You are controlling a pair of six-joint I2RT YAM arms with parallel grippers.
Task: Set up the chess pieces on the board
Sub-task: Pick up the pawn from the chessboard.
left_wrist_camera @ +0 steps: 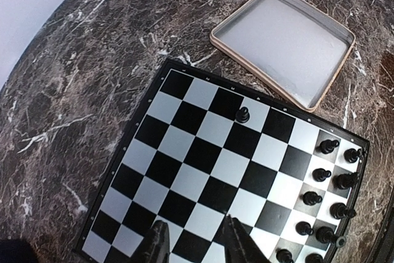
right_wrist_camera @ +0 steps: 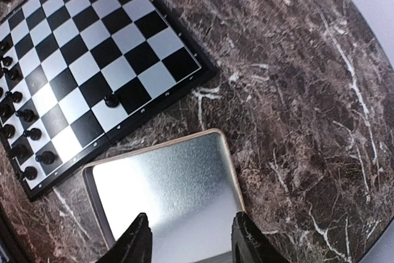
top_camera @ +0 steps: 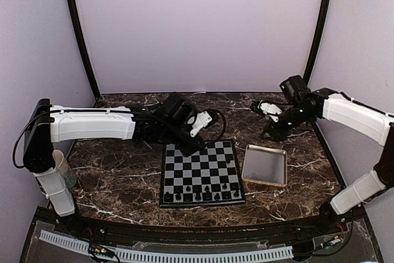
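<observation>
The board [top_camera: 203, 163] lies flat mid-table. Several dark chess pieces [top_camera: 203, 193] stand in its two nearest rows, and they also show at the right side of the left wrist view [left_wrist_camera: 326, 180] and the left side of the right wrist view [right_wrist_camera: 18, 115]. A lone piece [top_camera: 228, 159] [left_wrist_camera: 242, 114] [right_wrist_camera: 111, 99] stands apart near the board's right edge. My left gripper [top_camera: 186, 143] [left_wrist_camera: 194, 241] hovers over the board's far left part, open, with nothing between its fingers. Above the tray's far side, my right gripper [top_camera: 271, 131] [right_wrist_camera: 191, 238] hangs open and holds nothing.
A tan-rimmed metal tray [top_camera: 266, 165] [left_wrist_camera: 283, 44] [right_wrist_camera: 166, 195] sits right of the board with nothing in it. A pale cup [top_camera: 63, 167] stands by the left arm's base. The table is dark marble with purple walls around it.
</observation>
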